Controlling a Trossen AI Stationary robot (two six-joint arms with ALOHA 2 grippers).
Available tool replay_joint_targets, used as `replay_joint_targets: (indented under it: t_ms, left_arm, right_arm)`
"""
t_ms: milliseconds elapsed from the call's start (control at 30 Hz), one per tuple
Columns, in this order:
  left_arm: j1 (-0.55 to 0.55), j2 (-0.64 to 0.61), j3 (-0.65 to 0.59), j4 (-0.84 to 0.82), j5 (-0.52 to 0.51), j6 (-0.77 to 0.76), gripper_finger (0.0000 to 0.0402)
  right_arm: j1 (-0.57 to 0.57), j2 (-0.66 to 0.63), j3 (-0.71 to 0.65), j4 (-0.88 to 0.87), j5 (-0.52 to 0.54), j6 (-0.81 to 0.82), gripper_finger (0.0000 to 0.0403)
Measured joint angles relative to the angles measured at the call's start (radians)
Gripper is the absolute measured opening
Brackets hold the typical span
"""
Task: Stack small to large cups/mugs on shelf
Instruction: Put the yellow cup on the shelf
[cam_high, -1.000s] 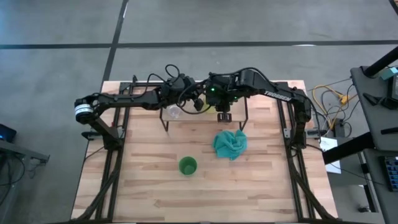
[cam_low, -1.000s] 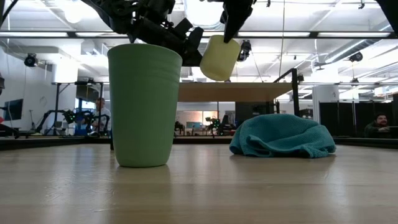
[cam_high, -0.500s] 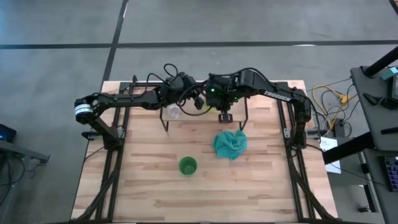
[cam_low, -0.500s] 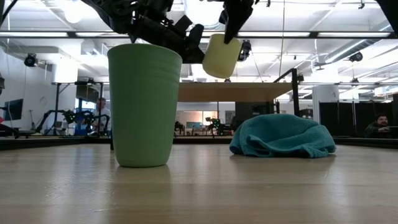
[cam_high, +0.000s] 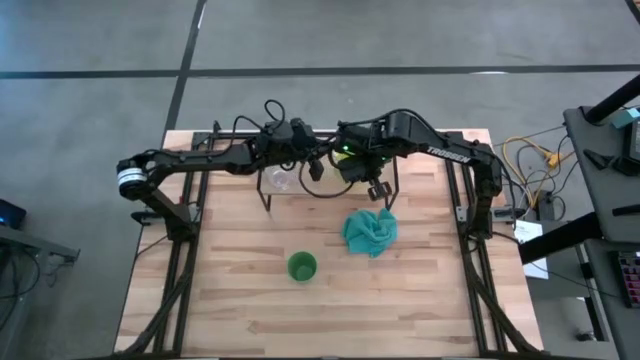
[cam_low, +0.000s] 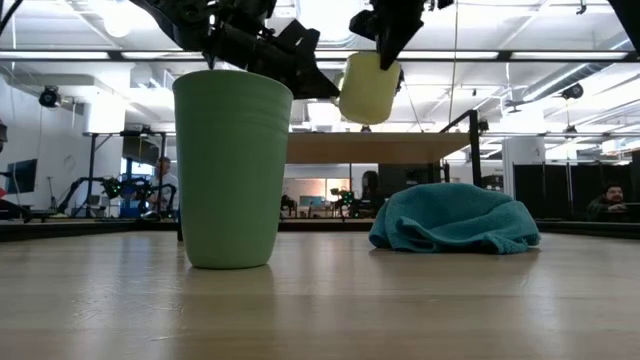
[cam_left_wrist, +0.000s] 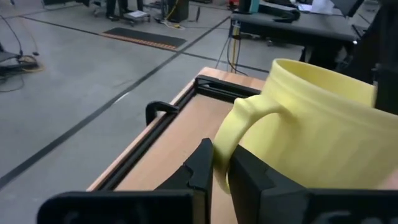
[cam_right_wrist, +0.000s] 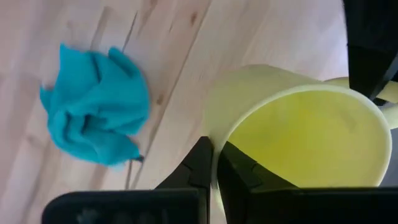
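The yellow mug (cam_low: 368, 88) hangs tilted in the air above the light-wood shelf (cam_low: 400, 148), and both grippers are on it. My right gripper (cam_right_wrist: 214, 147) comes down on it from above, and my left gripper (cam_left_wrist: 222, 152) reaches it from the table's left; both are shut on the mug. The small clear glass cup (cam_high: 280, 180) stands on the shelf's left part. The green cup (cam_high: 301, 266) stands upright on the tabletop, nearer the near edge. My left gripper pinches the mug's handle (cam_left_wrist: 225, 134) between its two fingers, coming from the table's left, across the loop. My right gripper holds the mug's rim (cam_right_wrist: 219, 134) on the side away from the handle, one finger inside and one outside, from above, pointing down. The mug is lifted clear and tilted.
A crumpled teal cloth (cam_high: 370, 230) lies on the tabletop right of the green cup, in front of the shelf. The shelf's thin black legs (cam_high: 266, 205) stand on the far half of the table. Bare wood lies toward the near edge.
The mug has shifted a little toward the table's right and its tilt has changed, still clear of the shelf. My right gripper has turned about with it. My left gripper has stayed on the mug's handle.
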Motion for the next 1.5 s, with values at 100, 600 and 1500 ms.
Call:
replay_joint_targets:
  t_ms: [100,600,1500]
  left_arm:
    - [0.000,-0.024,0.000,-0.043,0.014,-0.004,0.0032]
    - [-0.003,-0.132,0.000,-0.225,0.111,0.000,0.0041]
    - [-0.029,-0.193,0.000,-0.276,0.164,-0.057,0.0041]
  right_arm:
    - [-0.001,0.000,0.000,-0.017,0.003,-0.095,0.0009]
    - [0.001,-0.001,-0.001,-0.008,-0.019,-0.338,0.0009]
    - [-0.011,0.002,-0.025,0.033,0.107,-0.432,0.0008]
